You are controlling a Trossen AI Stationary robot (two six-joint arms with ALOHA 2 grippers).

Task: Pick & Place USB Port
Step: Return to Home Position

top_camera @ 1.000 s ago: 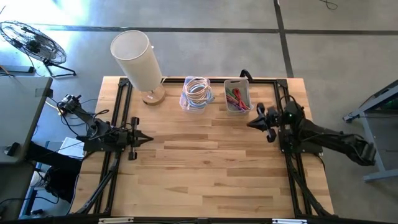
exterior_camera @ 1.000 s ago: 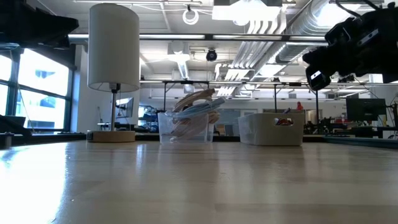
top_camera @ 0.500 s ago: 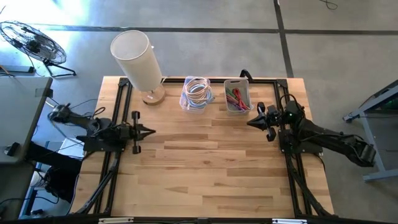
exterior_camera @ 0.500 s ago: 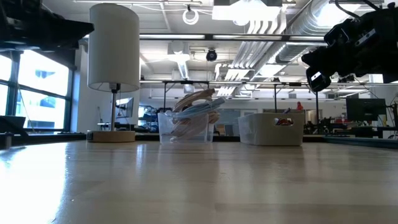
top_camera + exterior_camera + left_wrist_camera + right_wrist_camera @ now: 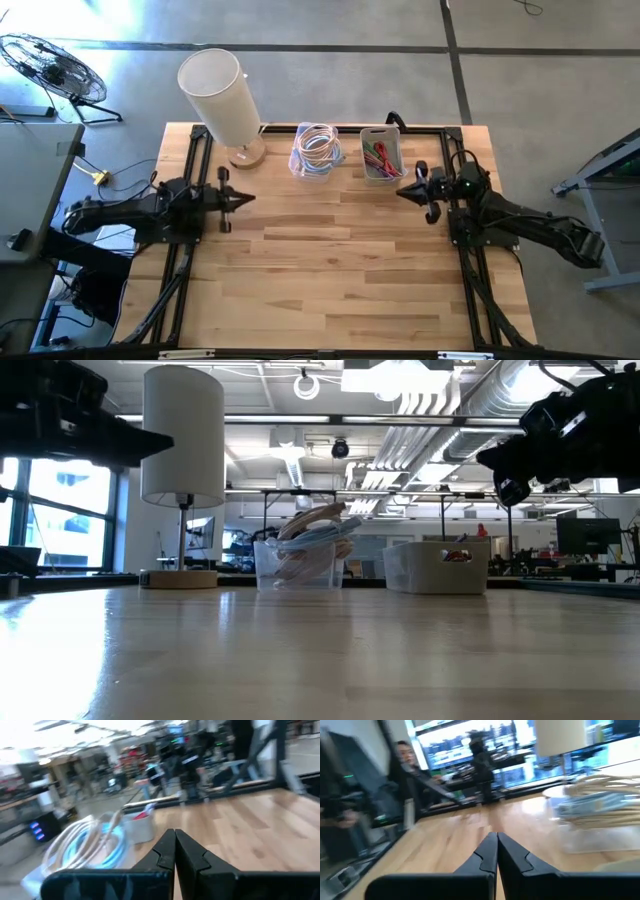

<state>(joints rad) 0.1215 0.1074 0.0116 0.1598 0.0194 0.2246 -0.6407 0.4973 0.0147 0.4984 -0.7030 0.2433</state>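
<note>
Overhead view of a wooden table (image 5: 330,280), with no cables on its near half. Nearer than the transparent bin (image 5: 297,166) and off to its left, the left gripper (image 5: 243,199) hovers over the wood, pointing inward. Its wrist view shows the two dark fingers (image 5: 167,851) pressed together with nothing between them. Nearer than that bin and to its right, the right gripper (image 5: 403,192) mirrors it, pointing inward, jaws likewise closed tight and empty. The transparent bin stands at the table's far edge, holding coiled pale cables (image 5: 318,143), light blue and cream. Just right of it, not touching, sits the gray bin (image 5: 381,180) with red and greenish cables (image 5: 378,155) inside. Left of the transparent bin stands a white-shaded lamp (image 5: 222,90). Sorting looks finished, since no cable lies loose on the table, and the step in hand seems to be parking the arms. Next, each arm likely needs to fold back toward its own side, staying clear of the bins, with no grasp required.
</note>
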